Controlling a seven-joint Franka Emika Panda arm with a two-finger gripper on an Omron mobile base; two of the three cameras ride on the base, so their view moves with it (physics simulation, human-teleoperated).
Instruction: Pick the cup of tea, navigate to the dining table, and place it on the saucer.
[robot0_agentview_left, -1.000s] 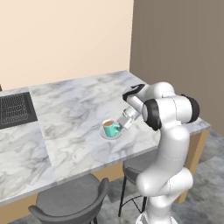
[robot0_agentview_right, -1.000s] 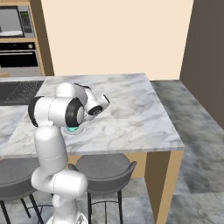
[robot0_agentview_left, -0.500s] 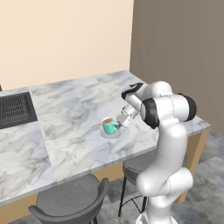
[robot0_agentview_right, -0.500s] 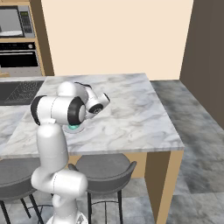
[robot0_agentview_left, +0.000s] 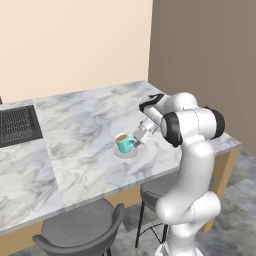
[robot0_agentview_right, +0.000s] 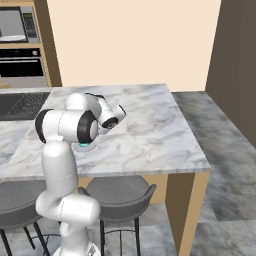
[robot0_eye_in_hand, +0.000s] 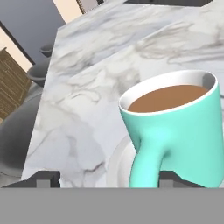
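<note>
The cup of tea (robot0_agentview_left: 122, 143) sits on the saucer (robot0_agentview_left: 126, 152), near the front edge of the dining table (robot0_agentview_left: 80, 130). The gripper (robot0_agentview_left: 135, 142) is right at the cup's handle. Its fingers (robot0_eye_in_hand: 43, 179) are spread wide on each side and hold nothing.

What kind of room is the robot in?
It looks like a kitchen with a dining spot: a built-in oven, a marble dining table with stools, and a cup of tea on a saucer.

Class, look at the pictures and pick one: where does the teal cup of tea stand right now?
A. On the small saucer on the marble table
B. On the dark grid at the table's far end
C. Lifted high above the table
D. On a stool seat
A: the cup of tea stands on the saucer, whose pale rim shows under it on the dining table.
</note>
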